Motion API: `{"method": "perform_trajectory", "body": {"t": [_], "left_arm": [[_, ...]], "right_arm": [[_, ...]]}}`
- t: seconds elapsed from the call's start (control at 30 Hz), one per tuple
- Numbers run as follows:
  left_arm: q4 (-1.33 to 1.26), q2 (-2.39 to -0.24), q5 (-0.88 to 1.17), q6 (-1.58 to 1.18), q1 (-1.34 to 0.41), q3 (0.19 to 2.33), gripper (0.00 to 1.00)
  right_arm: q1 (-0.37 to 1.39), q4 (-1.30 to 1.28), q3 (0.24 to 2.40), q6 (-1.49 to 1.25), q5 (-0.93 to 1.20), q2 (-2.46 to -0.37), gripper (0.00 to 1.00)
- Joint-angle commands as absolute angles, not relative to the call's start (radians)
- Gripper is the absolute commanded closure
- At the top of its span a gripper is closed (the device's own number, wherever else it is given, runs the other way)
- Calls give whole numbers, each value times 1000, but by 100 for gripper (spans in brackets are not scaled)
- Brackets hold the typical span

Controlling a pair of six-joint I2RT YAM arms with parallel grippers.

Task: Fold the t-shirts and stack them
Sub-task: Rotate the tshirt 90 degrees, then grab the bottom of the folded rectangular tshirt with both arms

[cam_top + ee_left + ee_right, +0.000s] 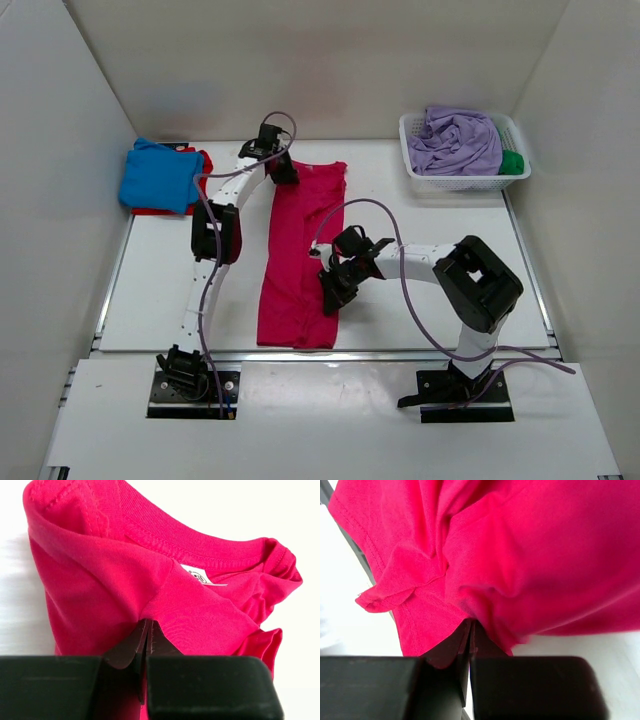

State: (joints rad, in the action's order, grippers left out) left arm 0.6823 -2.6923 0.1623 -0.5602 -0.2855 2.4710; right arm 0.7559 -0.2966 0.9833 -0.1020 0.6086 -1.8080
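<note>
The crimson-pink t-shirt [300, 250] lies in a long, narrow strip down the middle of the table [160, 290], with its collar at the far end and its hem near the front edge. From above, both sets of jaws are dark lumps against the cloth and hard to read, but the wrist cameras show more.

The left arm [215, 235] reaches to the far end. Its left jaws are pressed together on a ridge of cloth just below the neckband, near the white label [200, 577]. The right arm [440, 265] reaches across to the strip's near right edge. Its right jaws are likewise pinched tight on bunched cloth by the stitched hem. That view cuts off the rest of the shirt.

At the far left corner a folded blue t-shirt [158, 175] sits on a red t-shirt [203, 160], hiding all but a sliver of it. At the far right, a lavender t-shirt [455, 140] is heaped in the white basket [460, 182]. Only a scrap of a green t-shirt [512, 162] peeks out at the basket's right end.
</note>
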Motion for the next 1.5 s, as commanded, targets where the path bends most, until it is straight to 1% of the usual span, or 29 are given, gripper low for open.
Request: {"method": "perform_trajectory", "body": {"t": [0.0, 0.13, 0.23, 0.3, 0.37, 0.4, 0.43, 0.47, 0.5, 0.53, 0.57, 0.6, 0.63, 0.67, 0.7, 0.73, 0.77, 0.8, 0.83, 0.87, 0.9, 1.0, 1.03, 1.07, 1.17, 1.27, 1.37, 1.47], "left_arm": [[632, -2683, 153, -644, -232, 2461, 91], [557, -2720, 221, -704, -210, 2522, 90], [425, -2726, 357, -739, -212, 2520, 91], [329, -2718, 573, -802, -210, 2558, 87], [285, -2686, 647, -833, -225, 2629, 83], [307, -2645, 638, -795, -232, 2670, 80], [351, -2584, 641, -741, -241, 2660, 74], [411, -2545, 646, -673, -239, 2649, 72], [449, -2461, 659, -642, -248, 2585, 69], [554, -2357, 632, -547, -242, 2474, 67], [646, -2226, 606, -457, -245, 2312, 67], [652, -2142, 556, -430, -242, 2180, 68], [561, -1955, 526, -428, -229, 1884, 68], [434, -1860, 520, -471, -207, 1732, 67], [378, -1680, 526, -509, -166, 1454, 66], [320, -1525, 535, -555, -146, 1261, 64], [352, -1458, 523, -539, -123, 1185, 64], [441, -1351, 447, -511, -144, 1090, 65], [484, -1277, 328, -442, -168, 1028, 65], [538, -1216, 280, -410, -226, 964, 64], [576, -1197, 232, -397, -263, 925, 63], [589, -1103, 230, -442, -302, 732, 59], [580, -1047, 216, -457, -311, 660, 55], [560, -984, 209, -486, -336, 587, 50], [535, -870, 198, -554, -388, 462, 46], [540, -841, 196, -575, -428, 394, 45], [557, -834, 141, -606, -494, 406, 44], [561, -827, 117, -630, -499, 393, 44]], "right_arm": [[724, -397, 928, -14, 505, -1799, 99], [727, -387, 900, -15, 529, -1799, 100], [735, -362, 894, 29, 528, -1799, 100], [729, -353, 903, 38, 529, -1783, 100], [723, -365, 931, 60, 531, -1770, 100], [730, -364, 963, 70, 523, -1747, 100], [735, -379, 997, 84, 503, -1729, 97], [738, -385, 1009, 89, 494, -1718, 95], [750, -402, 1031, 97, 473, -1698, 89], [758, -417, 1063, 92, 453, -1671, 82], [762, -431, 1078, 84, 442, -1660, 70], [767, -431, 1071, 72, 424, -1628, 66], [770, -426, 1057, 37, 405, -1588, 62], [762, -426, 1051, 22, 399, -1569, 61], [765, -420, 1023, -29, 391, -1536, 58], [756, -419, 996, -73, 379, -1505, 57], [755, -422, 979, -96, 367, -1490, 56], [753, -434, 956, -129, 348, -1470, 56], [768, -446, 931, -174, 330, -1451, 56], [767, -451, 905, -222, 299, -1436, 58], [762, -448, 884, -242, 307, -1424, 58], [802, -416, 804, -386, 239, -1372, 56], [830, -397, 772, -438, 209, -1343, 54], [844, -399, 746, -492, 181, -1326, 47], [900, -370, 683, -606, 141, -1304, 40], [958, -344, 657, -696, 98, -1307, 39], [995, -344, 670, -738, 72, -1342, 40], [1029, -354, 713, -765, 41, -1390, 41]]}}
